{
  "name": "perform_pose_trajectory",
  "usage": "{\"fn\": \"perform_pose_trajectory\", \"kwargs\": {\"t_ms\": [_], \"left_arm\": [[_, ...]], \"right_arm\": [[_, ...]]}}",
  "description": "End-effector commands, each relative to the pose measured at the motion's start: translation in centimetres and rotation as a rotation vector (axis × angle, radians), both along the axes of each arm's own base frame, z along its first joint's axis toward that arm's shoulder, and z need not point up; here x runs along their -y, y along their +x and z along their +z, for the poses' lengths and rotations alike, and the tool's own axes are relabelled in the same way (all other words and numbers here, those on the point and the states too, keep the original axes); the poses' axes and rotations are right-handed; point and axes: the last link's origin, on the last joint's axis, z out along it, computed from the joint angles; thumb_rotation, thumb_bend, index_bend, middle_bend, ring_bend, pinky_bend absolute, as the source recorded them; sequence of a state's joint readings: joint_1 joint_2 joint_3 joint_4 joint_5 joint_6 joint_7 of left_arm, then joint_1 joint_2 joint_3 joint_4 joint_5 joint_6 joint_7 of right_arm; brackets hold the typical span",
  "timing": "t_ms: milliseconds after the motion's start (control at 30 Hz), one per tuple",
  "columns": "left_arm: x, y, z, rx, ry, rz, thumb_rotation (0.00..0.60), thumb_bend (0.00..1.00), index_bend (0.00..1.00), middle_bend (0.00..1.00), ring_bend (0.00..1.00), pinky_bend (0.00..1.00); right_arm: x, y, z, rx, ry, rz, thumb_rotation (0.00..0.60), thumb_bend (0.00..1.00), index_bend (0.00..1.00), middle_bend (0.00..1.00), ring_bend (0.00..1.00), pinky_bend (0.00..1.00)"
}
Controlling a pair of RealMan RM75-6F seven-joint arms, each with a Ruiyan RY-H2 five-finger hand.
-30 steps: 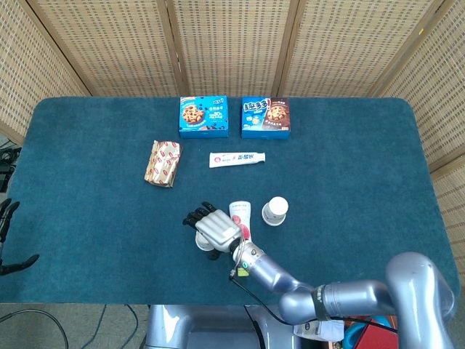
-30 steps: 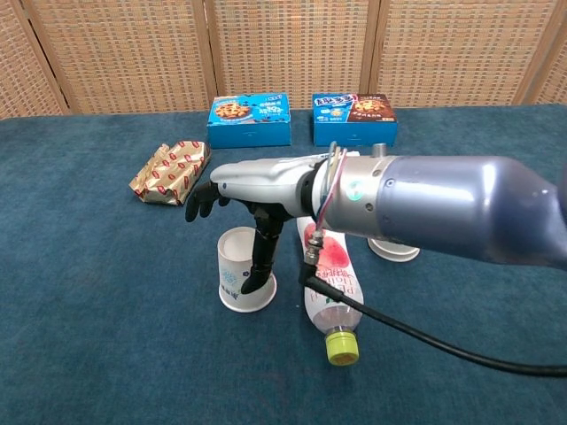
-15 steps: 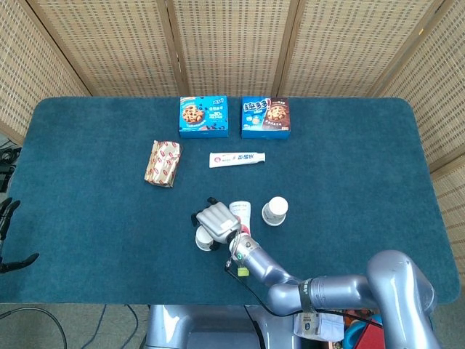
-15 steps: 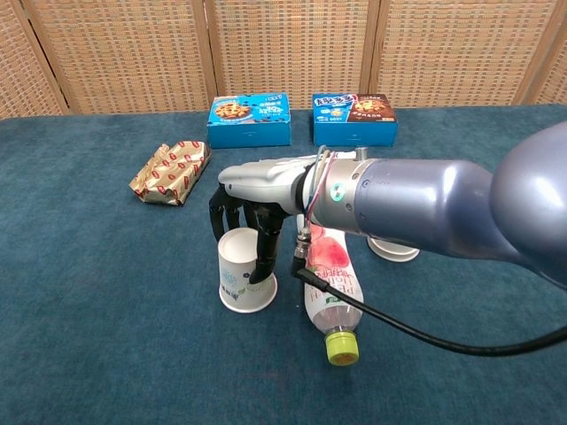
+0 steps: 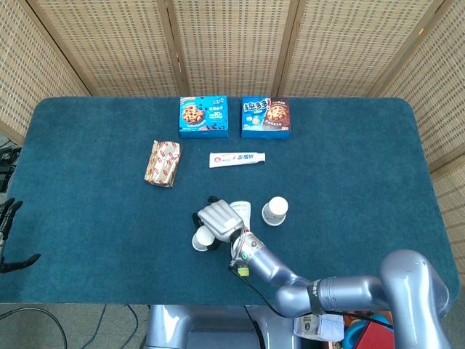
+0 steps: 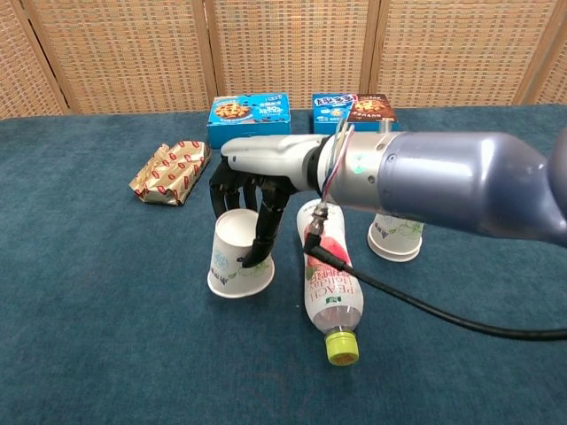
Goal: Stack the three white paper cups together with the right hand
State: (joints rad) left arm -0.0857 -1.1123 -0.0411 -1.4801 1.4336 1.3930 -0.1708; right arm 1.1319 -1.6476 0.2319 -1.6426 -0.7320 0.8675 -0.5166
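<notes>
My right hand (image 6: 255, 190) (image 5: 218, 220) grips a white paper cup (image 6: 236, 263) (image 5: 201, 240) from above, with fingers behind it and one finger down its front. This cup is upside down, wide rim low, and tilts a little. A second white paper cup (image 6: 396, 235) (image 5: 275, 211) stands upside down on the cloth to the right, apart from the hand. A third cup is nested with the second. My left hand (image 5: 9, 225) shows only as dark spread fingers at the left edge of the head view, holding nothing.
A plastic bottle (image 6: 330, 282) with a yellow-green cap lies between the cups, right beside the held cup. Further back lie a gold snack pack (image 6: 170, 171), a toothpaste tube (image 5: 237, 158), and two cookie boxes (image 6: 250, 119) (image 6: 354, 118). The blue table (image 5: 349, 167) has bare cloth on the right.
My right hand's fingers have curled down around the cup. The cup has shifted slightly left and tilted, where before it stood flat.
</notes>
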Motion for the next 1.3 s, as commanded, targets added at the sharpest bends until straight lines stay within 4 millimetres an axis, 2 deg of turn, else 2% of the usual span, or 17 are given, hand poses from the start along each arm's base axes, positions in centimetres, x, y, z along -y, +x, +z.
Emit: {"fn": "perform_pose_trajectory", "kwargs": {"t_ms": [33, 67, 167, 200, 267, 367, 467, 567, 633, 800, 1300], "left_arm": [[-0.1, -0.1, -0.2, -0.003, -0.004, 0.005, 0.600, 0.13, 0.00, 0.00, 0.00, 0.00], [-0.1, -0.1, -0.3, -0.003, -0.008, 0.006, 0.600, 0.13, 0.00, 0.00, 0.00, 0.00], [-0.1, 0.1, -0.4, -0.006, -0.013, 0.002, 0.600, 0.13, 0.00, 0.00, 0.00, 0.00], [0.0, 0.3, -0.6, -0.008, -0.017, -0.006, 0.600, 0.13, 0.00, 0.00, 0.00, 0.00], [0.1, 0.4, -0.7, -0.010, -0.018, -0.009, 0.600, 0.13, 0.00, 0.00, 0.00, 0.00], [0.2, 0.6, -0.8, -0.013, -0.018, -0.014, 0.600, 0.13, 0.00, 0.00, 0.00, 0.00], [0.2, 0.7, -0.9, -0.019, -0.020, -0.018, 0.600, 0.13, 0.00, 0.00, 0.00, 0.00], [0.1, 0.7, -1.1, -0.025, -0.026, -0.014, 0.600, 0.13, 0.00, 0.00, 0.00, 0.00], [0.0, 0.7, -1.2, -0.029, -0.029, -0.012, 0.600, 0.13, 0.00, 0.00, 0.00, 0.00], [-0.1, 0.7, -1.3, -0.033, -0.028, -0.008, 0.600, 0.13, 0.00, 0.00, 0.00, 0.00], [0.1, 0.6, -1.1, -0.029, -0.018, -0.007, 0.600, 0.13, 0.00, 0.00, 0.00, 0.00]], "right_arm": [[0.4, 0.2, 3.1, 0.068, -0.037, 0.000, 0.600, 0.28, 0.52, 0.56, 0.45, 0.23], [0.5, 0.1, 4.0, 0.081, -0.050, -0.001, 0.600, 0.29, 0.52, 0.56, 0.45, 0.23], [1.7, -0.8, 8.3, 0.100, -0.152, -0.013, 0.600, 0.29, 0.52, 0.56, 0.45, 0.23], [3.1, -2.8, 11.5, 0.080, -0.262, -0.060, 0.600, 0.29, 0.52, 0.56, 0.45, 0.23], [3.3, -4.5, 13.7, 0.056, -0.282, -0.100, 0.600, 0.29, 0.52, 0.56, 0.45, 0.23], [3.8, -6.9, 15.1, 0.034, -0.291, -0.163, 0.600, 0.29, 0.52, 0.55, 0.45, 0.23], [3.9, -8.7, 15.5, 0.020, -0.278, -0.196, 0.600, 0.30, 0.52, 0.55, 0.45, 0.23], [3.7, -9.5, 15.7, 0.020, -0.260, -0.204, 0.600, 0.31, 0.52, 0.55, 0.45, 0.23], [3.7, -9.7, 15.8, 0.023, -0.250, -0.207, 0.600, 0.31, 0.52, 0.55, 0.45, 0.23], [3.7, -10.1, 15.8, 0.011, -0.244, -0.197, 0.600, 0.31, 0.52, 0.55, 0.45, 0.34], [4.1, -11.7, 14.0, -0.019, -0.204, -0.255, 0.600, 0.31, 0.52, 0.55, 0.45, 0.34]]}}
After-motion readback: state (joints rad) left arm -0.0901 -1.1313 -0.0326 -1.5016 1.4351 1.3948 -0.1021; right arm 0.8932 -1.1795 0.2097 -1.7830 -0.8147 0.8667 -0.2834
